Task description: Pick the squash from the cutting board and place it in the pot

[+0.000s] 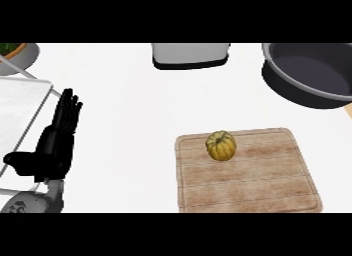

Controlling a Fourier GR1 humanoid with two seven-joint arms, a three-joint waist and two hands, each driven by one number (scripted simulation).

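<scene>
**Squash on board, pot apart**

While the left hand (pixel 55 137) rests at nine o'clock with fingers straight and holding nothing, the squash (pixel 220 146) sits upright on the board (pixel 247 182), near its twelve o'clock edge. The pot (pixel 318 72) stands at two o'clock, well apart from the squash.

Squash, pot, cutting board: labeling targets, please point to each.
squash (pixel 220 146), head view, middle of its yellow body.
pot (pixel 297 92), head view, outer grey wall.
cutting board (pixel 260 185), head view, bare wood.
</scene>
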